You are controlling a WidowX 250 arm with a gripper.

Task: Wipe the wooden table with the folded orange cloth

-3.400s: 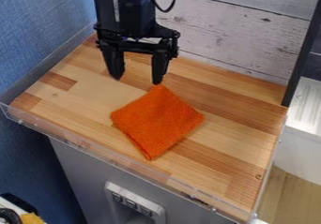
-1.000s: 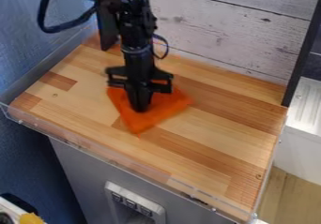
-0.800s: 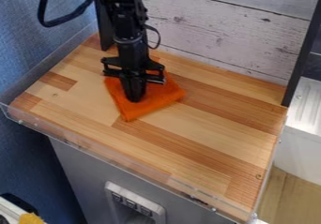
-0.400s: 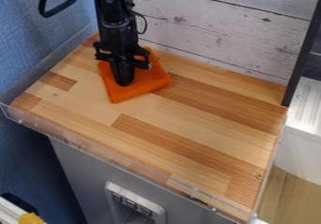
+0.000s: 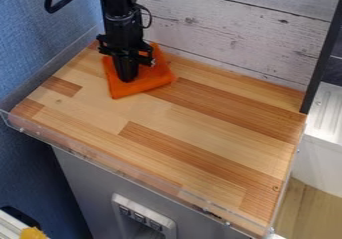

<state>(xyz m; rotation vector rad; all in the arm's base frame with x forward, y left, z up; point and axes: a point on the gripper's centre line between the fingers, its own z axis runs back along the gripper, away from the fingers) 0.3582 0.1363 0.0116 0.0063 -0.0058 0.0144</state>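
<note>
Black WidowX arm in from top edge, gripper (image 5: 127, 78) pointing down (near vert.), fingertips low, fingers close tog.

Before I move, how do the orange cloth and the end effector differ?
The cloth is bright orange; the end effector is black. The cloth lies spread on the wooden surface, while the end effector points down over it. The cloth looks soft, the end effector rigid. Both are toward the upper left of the camera view.
</note>
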